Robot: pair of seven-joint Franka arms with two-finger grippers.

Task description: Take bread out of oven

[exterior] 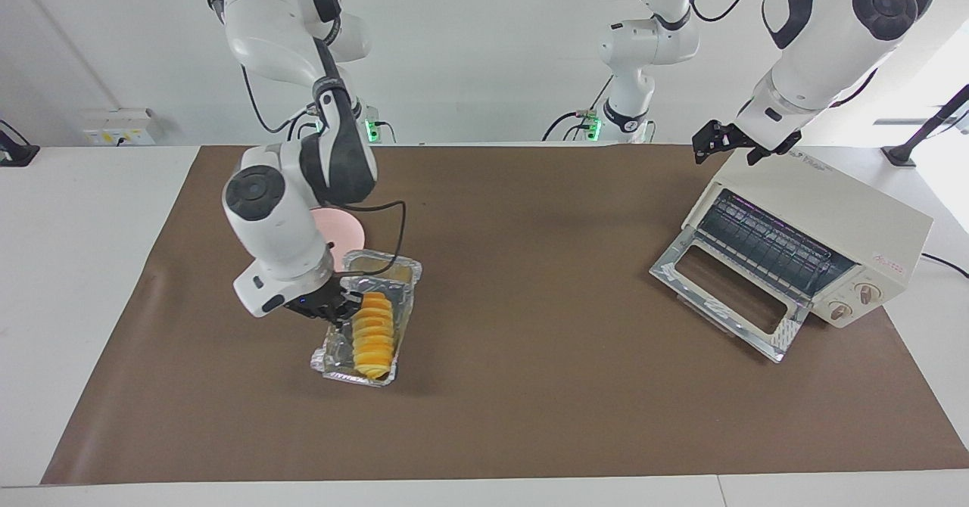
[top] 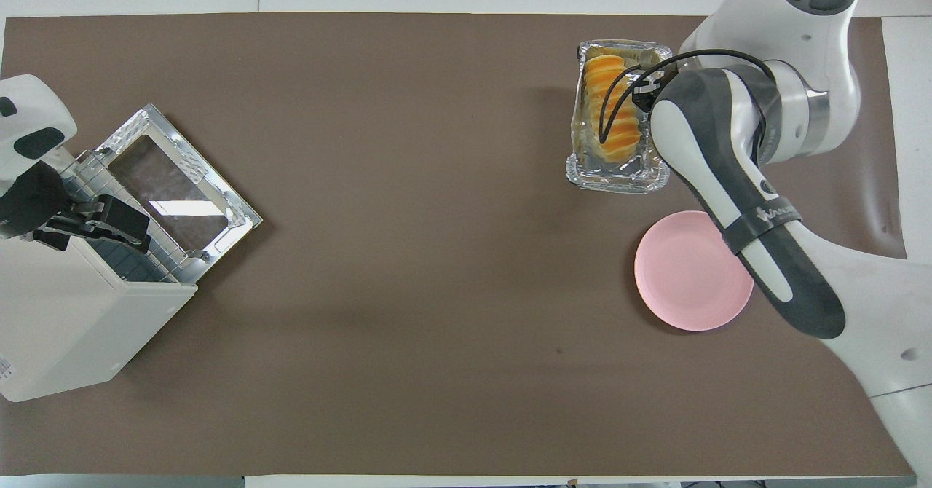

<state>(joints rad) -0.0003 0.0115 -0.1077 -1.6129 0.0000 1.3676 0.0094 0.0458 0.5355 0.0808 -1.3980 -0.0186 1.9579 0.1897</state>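
The bread (exterior: 372,333), a golden-orange ridged roll, lies in a crinkled foil tray (exterior: 376,263). My right gripper (exterior: 337,309) is shut on the tray's side rim and holds it well above the mat, farther from the robots than the pink plate (exterior: 347,228). Overhead, the bread (top: 611,109), tray (top: 615,178) and right gripper (top: 644,98) show beside the plate (top: 684,269). The cream oven (exterior: 833,204) stands at the left arm's end with its glass door (exterior: 727,295) folded down and its rack bare. My left gripper (exterior: 730,144) waits over the oven's top.
A brown mat (exterior: 530,386) covers the table. The oven's open door (top: 175,189) juts out over the mat toward the table's middle. The oven (top: 65,328) has two knobs (exterior: 852,303) on its front. The left gripper (top: 109,222) hangs above the oven's opening.
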